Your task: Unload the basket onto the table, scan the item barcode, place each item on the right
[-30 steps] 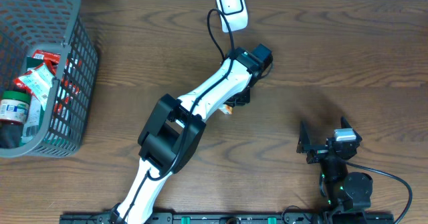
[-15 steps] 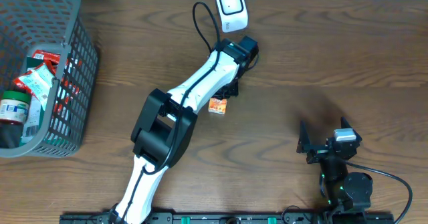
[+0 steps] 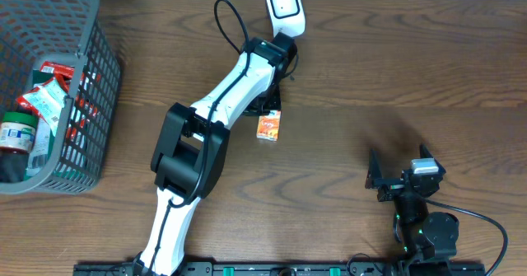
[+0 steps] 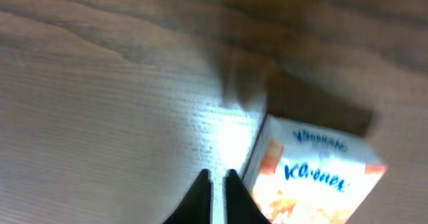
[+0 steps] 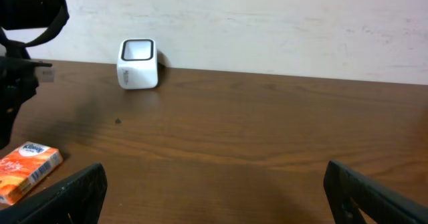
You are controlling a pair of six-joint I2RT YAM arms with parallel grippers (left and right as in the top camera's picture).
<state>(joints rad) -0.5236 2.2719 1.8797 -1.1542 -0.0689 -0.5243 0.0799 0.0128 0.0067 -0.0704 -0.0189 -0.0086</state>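
On the wooden table (image 3: 428, 70), near its middle, the Kleenex tissue pack (image 3: 269, 126) lies flat with its orange printed face up. No gripper holds it.

**Left arm**
- In the overhead view, the left arm (image 3: 239, 86) reaches diagonally from the front edge toward the far edge.
- Its wrist sits between the pack and the white barcode scanner (image 3: 284, 10). The wrist hides the fingers in that view.
- In the left wrist view, the left gripper (image 4: 217, 187) has its fingers pressed together with nothing between them.
- The pack (image 4: 314, 174) lies just beside the tips, on their right. The picture is blurred, so contact cannot be confirmed.

**Scanner**
- The scanner stands at the far edge of the table, apart from the pack.
- In the right wrist view, the scanner (image 5: 138, 63) sits against the wall, and the pack (image 5: 27, 164) lies nearer the camera at the left.

**Right arm**
- The right gripper (image 3: 399, 167) sits at the front right of the table, well apart from the pack.
- Its jaws are spread wide and empty, as the right wrist view (image 5: 214, 190) also shows.

**Other items**
- A grey mesh basket (image 3: 95, 78) at the left edge holds red-and-white packets (image 3: 49, 95) and a jar (image 3: 16, 132).
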